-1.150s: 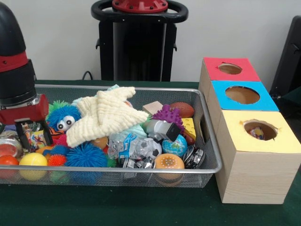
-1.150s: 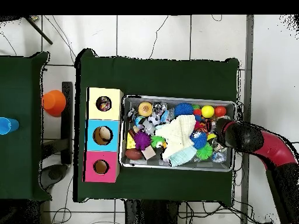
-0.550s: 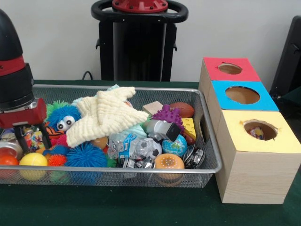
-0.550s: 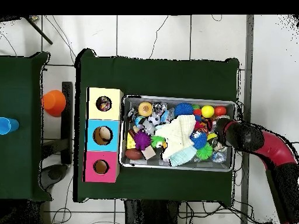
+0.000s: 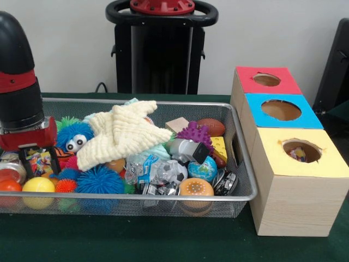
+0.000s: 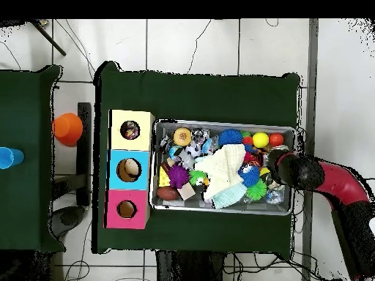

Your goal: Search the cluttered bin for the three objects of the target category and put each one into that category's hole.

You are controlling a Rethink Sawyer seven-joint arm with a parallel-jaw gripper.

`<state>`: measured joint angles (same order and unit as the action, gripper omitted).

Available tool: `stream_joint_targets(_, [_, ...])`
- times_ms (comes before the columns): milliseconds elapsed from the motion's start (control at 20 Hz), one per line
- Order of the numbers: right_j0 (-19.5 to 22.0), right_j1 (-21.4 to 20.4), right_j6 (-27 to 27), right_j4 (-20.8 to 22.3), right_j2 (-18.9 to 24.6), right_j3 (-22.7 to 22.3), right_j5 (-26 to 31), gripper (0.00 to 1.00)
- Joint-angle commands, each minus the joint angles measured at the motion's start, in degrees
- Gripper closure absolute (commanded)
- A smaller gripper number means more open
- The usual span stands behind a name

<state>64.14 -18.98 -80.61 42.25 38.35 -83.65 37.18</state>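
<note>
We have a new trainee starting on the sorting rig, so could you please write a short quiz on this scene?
1. True or false: the tool hangs over the end of the wire bin farthest from the boxes.
2. Which box shows an object inside its hole? A. red box B. blue box C. yellow box
3. Fill in: the cream star-shaped cloth lies on top of the ____ in the bin.

Key: 1 true; 2 C; 3 toys.
</note>
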Motion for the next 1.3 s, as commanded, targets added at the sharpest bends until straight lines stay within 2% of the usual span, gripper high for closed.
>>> stream_joint_targets(50, [-0.73,0.94,16.67,7.3,-3.74,2.55,4.22,0.0])
stream_joint_targets(450, [-1.28,1.16,13.65,7.53,-5.3,3.41,4.42,0.0])
stream_joint_targets(950, [0.27,0.7,16.94,7.79,-5.39,1.74,5.45,0.0])
stream_joint_targets(1300, [0.9,-0.2,16.25,8.04,-6.15,0.2,5.07,0.0])
